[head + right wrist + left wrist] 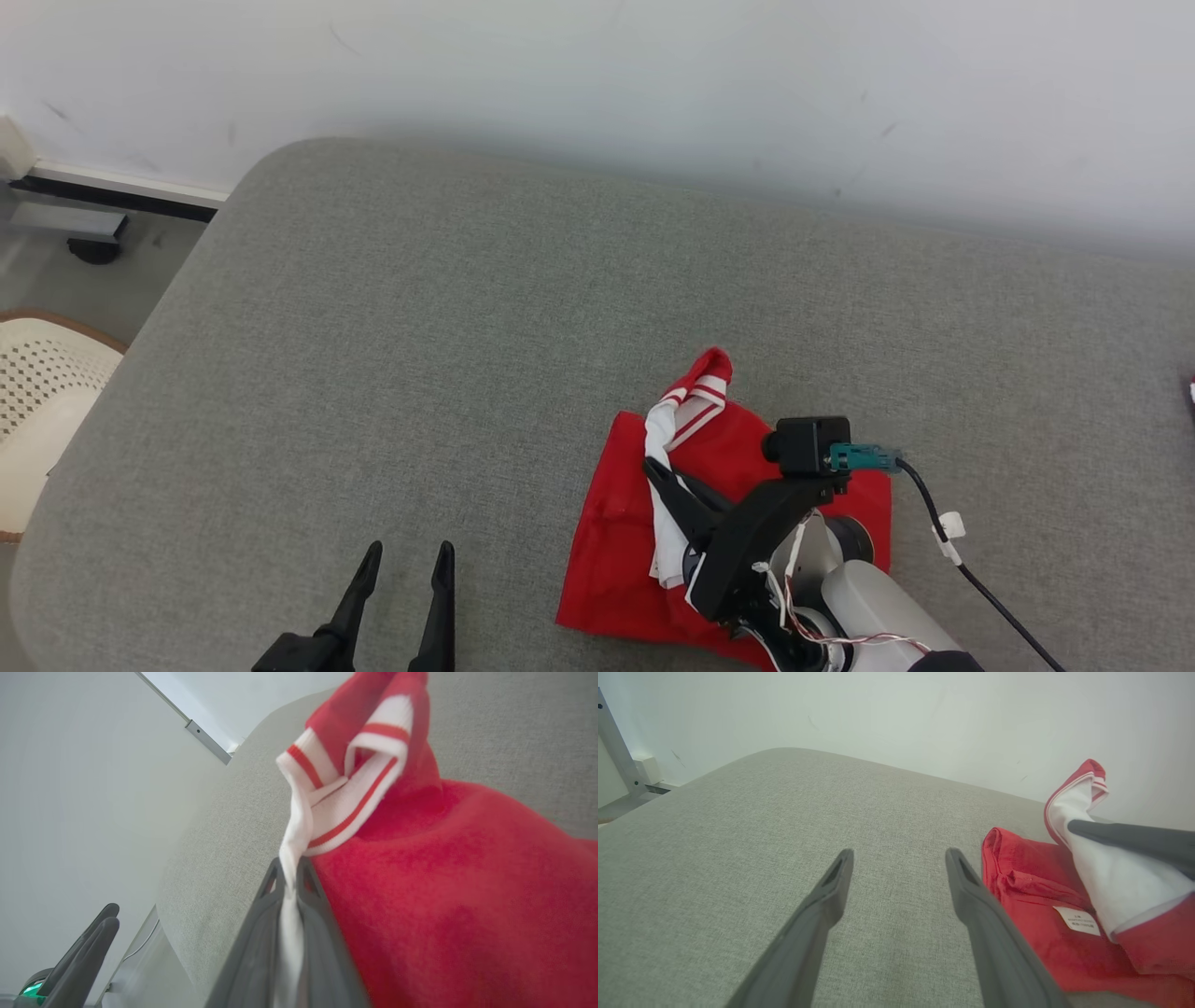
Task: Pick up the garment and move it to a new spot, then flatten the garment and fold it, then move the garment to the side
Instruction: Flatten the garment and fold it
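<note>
Right gripper (290, 865): clamped on garment (616, 546) at its white trim | garment: lower centre-right of frame, on cushion (373, 373) | left gripper (409, 553): fingers apart, empty, lower left; garment near, to its right | right arm nearer

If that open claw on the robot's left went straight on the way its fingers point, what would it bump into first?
Probably the bare grey cushion, then the white wall; depth is unclear. The left gripper points past the red garment, which lies off to its right.
</note>
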### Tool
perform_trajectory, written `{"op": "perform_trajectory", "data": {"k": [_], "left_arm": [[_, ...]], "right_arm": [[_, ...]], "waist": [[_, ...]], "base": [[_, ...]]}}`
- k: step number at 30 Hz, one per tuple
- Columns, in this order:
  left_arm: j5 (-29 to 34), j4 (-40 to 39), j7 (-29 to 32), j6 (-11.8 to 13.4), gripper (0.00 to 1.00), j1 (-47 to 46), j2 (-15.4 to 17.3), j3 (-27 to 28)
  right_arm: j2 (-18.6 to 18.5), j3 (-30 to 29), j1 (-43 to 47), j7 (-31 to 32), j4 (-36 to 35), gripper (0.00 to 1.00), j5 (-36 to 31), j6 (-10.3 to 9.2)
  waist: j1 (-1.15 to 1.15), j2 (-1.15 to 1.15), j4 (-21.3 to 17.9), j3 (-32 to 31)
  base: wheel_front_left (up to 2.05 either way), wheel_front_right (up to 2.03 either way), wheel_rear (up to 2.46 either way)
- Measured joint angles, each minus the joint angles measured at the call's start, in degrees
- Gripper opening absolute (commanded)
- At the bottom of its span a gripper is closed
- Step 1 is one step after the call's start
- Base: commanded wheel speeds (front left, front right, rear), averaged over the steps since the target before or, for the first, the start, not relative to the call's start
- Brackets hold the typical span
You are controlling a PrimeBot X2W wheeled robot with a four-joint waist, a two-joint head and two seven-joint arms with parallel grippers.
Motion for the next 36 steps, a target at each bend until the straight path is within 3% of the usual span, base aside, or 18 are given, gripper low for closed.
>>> {"op": "perform_trajectory", "data": {"k": [8,9,10,11,18,26,32,36], "left_arm": [[-0.9,0.4,0.0,0.4,1.00,-0.4,0.0,-0.7],[-0.9,0.5,0.0,0.5,1.00,-0.5,0.0,-0.7],[-0.9,0.5,0.0,0.6,1.00,-0.5,0.0,-0.5],[-1.0,0.6,0.0,0.7,1.00,-0.6,0.0,-0.4],[-0.6,0.9,0.0,0.4,1.00,-0.3,0.0,1.3],[1.0,0.3,0.0,-0.2,1.00,1.8,0.0,4.0],[3.2,-2.3,0.0,-0.4,1.00,4.0,0.0,6.5],[5.4,-3.9,0.0,-0.8,1.00,5.1,0.0,7.5]], "right_arm": [[0.0,3.8,-1.8,-2.3,5.5,0.00,2.6,0.01],[0.0,4.2,-2.1,-3.0,5.9,0.46,2.6,0.01],[0.0,4.6,-2.5,-3.7,6.1,0.79,2.7,0.01],[0.0,4.8,-3.0,-4.3,6.3,1.00,3.0,0.01],[-0.5,3.7,-5.1,-10.2,4.4,1.00,2.0,0.01],[-8.5,-1.4,-2.5,-16.5,-1.3,1.00,-1.4,0.01],[-13.0,-10.0,5.3,-23.7,-5.3,1.00,-7.0,0.01],[-12.2,-16.3,10.5,-25.5,-7.6,1.00,-10.4,0.01]], "waist": [[0.00,0.00,0.6,0.6],[0.00,0.00,0.5,0.6],[0.00,0.00,0.3,0.5],[0.00,0.00,0.1,0.5],[0.00,0.00,-1.6,-0.6],[0.00,0.00,-3.8,-2.0],[0.00,0.00,-5.9,-2.9],[0.00,0.00,-7.4,-3.3]], "base": [[0.00,0.00,0.00],[0.00,0.00,0.00],[0.00,0.00,0.00],[0.00,0.00,0.00],[0.00,0.00,0.00],[0.00,0.00,0.00],[0.00,0.00,0.00],[0.00,0.00,0.00]]}}
